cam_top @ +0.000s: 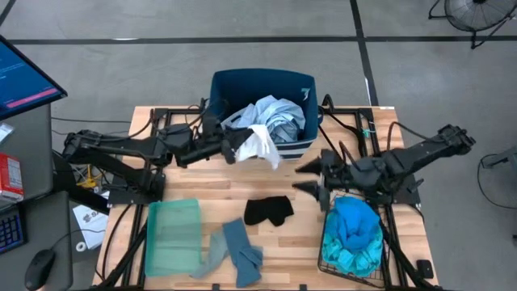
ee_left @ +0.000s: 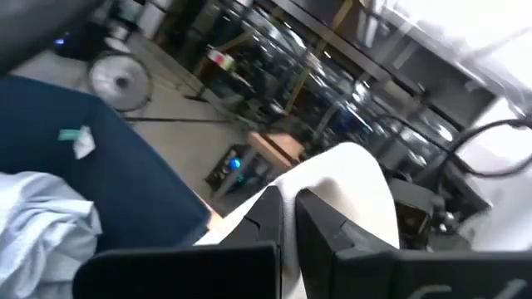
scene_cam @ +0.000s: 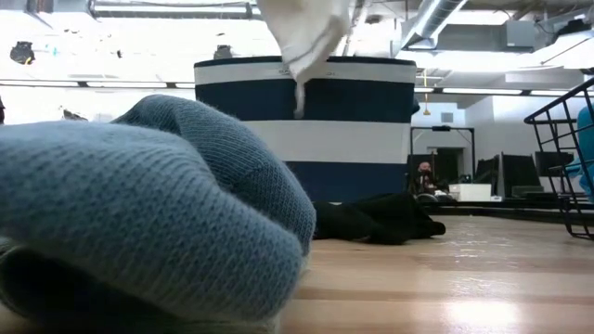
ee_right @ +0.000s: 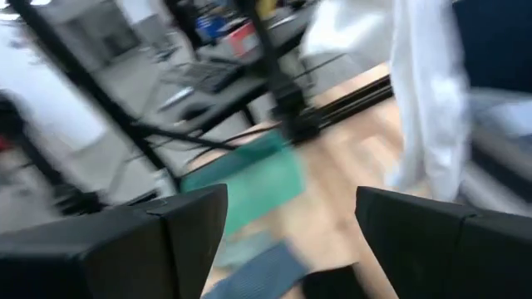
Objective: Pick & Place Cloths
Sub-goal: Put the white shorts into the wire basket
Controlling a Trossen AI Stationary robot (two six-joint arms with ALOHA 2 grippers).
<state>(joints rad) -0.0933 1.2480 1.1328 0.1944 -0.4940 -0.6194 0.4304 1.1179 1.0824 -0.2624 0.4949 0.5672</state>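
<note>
Grey-blue cloth (scene_cam: 139, 213) fills the low view's foreground, lying on the counter (scene_cam: 445, 278); behind it the small black cloth (scene_cam: 371, 221) lies flat in front of the bin (scene_cam: 306, 125), and the white cloth (scene_cam: 302, 37) hangs down from above over the bin's near rim, its tip dangling outside the wall. High view: left gripper (cam_top: 234, 147) sits at the bin's (cam_top: 242, 85) front-left edge, jaws clenched on the white cloth (cam_top: 260, 144), which drapes across the rim onto the counter side; pale shirt (cam_top: 275, 117) already lies inside. Left arm reaches nearly level from the left, wrist angled in toward the bin. Right gripper (cam_top: 313, 179) hovers between the bin and the wire basket (cam_top: 327, 255), jaws spread, holding nothing; it points left toward the black cloth (cam_top: 269, 210); its arm comes in from the right. Bright blue cloth (cam_top: 357, 225) sits in the basket, the green tray (cam_top: 174, 234) and the grey-blue cloth (cam_top: 234, 252) front-left. My read of the step: hand the white cloth over to the right gripper, which comes in and closes on it as the left one lets go. Left wrist view: fingers (ee_left: 324, 228) pinch a white fold (ee_left: 349, 183), with the bin wall (ee_left: 91, 166) and shirt (ee_left: 41, 216) close by. Right wrist view: fingers (ee_right: 174, 228) wide apart, nothing between; white cloth (ee_right: 424, 100) hangs ahead, tray (ee_right: 253, 187) beyond.
</note>
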